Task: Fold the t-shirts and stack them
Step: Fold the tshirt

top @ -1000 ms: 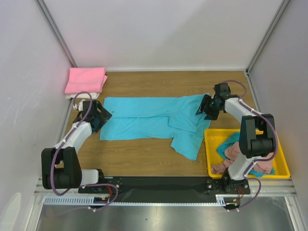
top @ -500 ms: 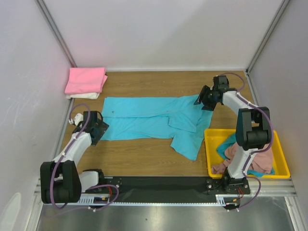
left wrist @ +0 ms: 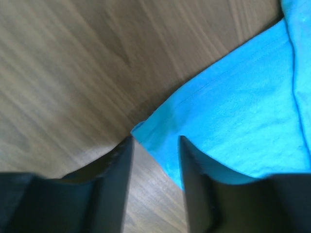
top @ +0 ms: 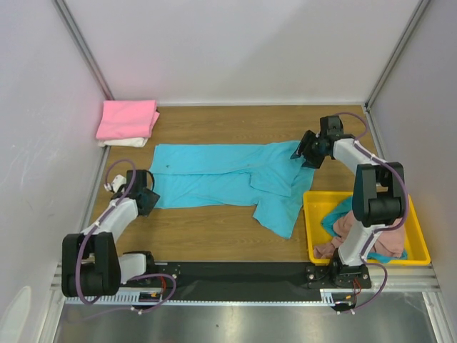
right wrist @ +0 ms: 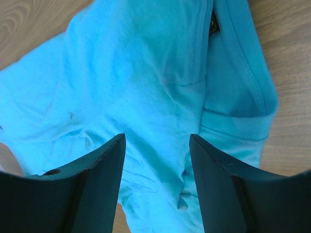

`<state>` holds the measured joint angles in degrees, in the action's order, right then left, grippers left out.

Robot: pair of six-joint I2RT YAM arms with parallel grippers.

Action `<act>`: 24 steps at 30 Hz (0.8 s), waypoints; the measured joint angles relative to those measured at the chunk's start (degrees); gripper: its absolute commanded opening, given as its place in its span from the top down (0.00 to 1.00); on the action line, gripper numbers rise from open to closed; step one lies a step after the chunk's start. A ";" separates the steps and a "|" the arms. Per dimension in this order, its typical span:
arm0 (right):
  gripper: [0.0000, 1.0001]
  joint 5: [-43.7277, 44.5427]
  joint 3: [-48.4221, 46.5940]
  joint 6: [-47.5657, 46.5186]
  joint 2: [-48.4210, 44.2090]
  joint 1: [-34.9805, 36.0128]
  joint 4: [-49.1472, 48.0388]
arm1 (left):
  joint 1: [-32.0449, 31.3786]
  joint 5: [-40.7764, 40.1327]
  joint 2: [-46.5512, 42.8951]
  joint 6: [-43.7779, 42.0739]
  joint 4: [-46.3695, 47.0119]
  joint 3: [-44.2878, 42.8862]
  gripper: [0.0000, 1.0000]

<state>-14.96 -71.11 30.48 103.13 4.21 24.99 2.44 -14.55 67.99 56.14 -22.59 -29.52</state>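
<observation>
A turquoise t-shirt (top: pixel 221 179) lies partly folded lengthwise across the middle of the table, collar (right wrist: pixel 243 73) toward the right. My left gripper (top: pixel 146 199) sits low at its near-left corner. In the left wrist view the jaws (left wrist: pixel 155 141) stand apart with that corner (left wrist: pixel 146 133) between the tips and bare wood behind it. My right gripper (top: pixel 308 150) is open over the collar end, and cloth fills the gap between its jaws (right wrist: pixel 156 138). A folded bright pink t-shirt (top: pixel 128 118) rests on a cream white one (top: pixel 120 142) at the back left.
A yellow tray (top: pixel 421 250) at the near right holds a dusty pink t-shirt (top: pixel 346 229) and a teal one (top: pixel 389 251), both crumpled. White walls close in the left, back and right sides. A black rail (top: pixel 235 273) runs along the near edge.
My left gripper slid toward the near edge along the shirt's left side to its corner, and its jaws narrowed. The right gripper shifted slightly around the collar end.
</observation>
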 measured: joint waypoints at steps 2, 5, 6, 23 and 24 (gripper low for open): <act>0.42 -0.50 0.00 0.22 0.22 -0.22 -0.85 | 0.00 0.00 0.90 0.02 1.29 0.00 0.63; 0.44 -1.68 -0.11 1.09 2.36 -0.02 -3.91 | 0.00 -0.07 2.03 -0.07 2.84 0.02 0.78; 0.44 -2.12 -0.28 1.44 3.58 0.11 -4.68 | 0.00 -0.07 2.49 -0.13 3.34 0.02 0.85; 0.50 -3.39 -12.22 3.87 17.79 -1.05 -10.38 | 0.00 -0.07 15.08 -2.73 10.12 -7.98 1.00; 0.50 -3.34 -12.94 3.85 18.34 -1.42 -10.51 | 0.00 0.04 16.13 -2.80 10.82 -8.81 1.00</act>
<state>-18.31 -84.05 34.33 121.47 2.79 14.48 2.44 -14.50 84.12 53.34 -11.77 -38.33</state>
